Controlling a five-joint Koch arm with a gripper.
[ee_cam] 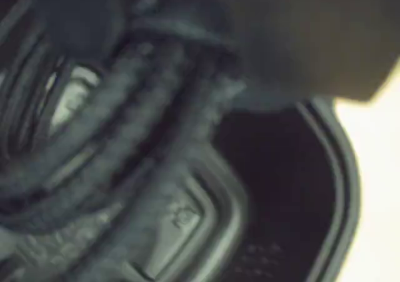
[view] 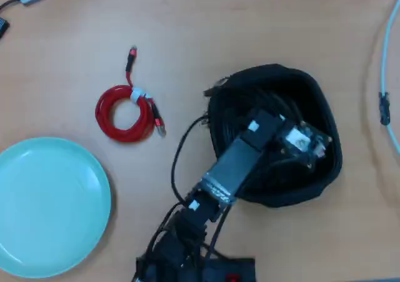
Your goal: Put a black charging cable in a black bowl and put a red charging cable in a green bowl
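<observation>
- The gripper (view: 294, 141) is seen inside the black bowl (view: 315, 94), right of centre overhead — it most likely grips the black cable.
- The black charging cable (ee_cam: 119, 125) is blurred in the wrist view.

Only a blurred embossed mark on the black bowl's (ee_cam: 187, 216) floor shows, unreadable.

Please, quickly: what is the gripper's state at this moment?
Gripper: over the large matte black bowl, by the thin black cable coil; closed, most likely on the cable.
</observation>
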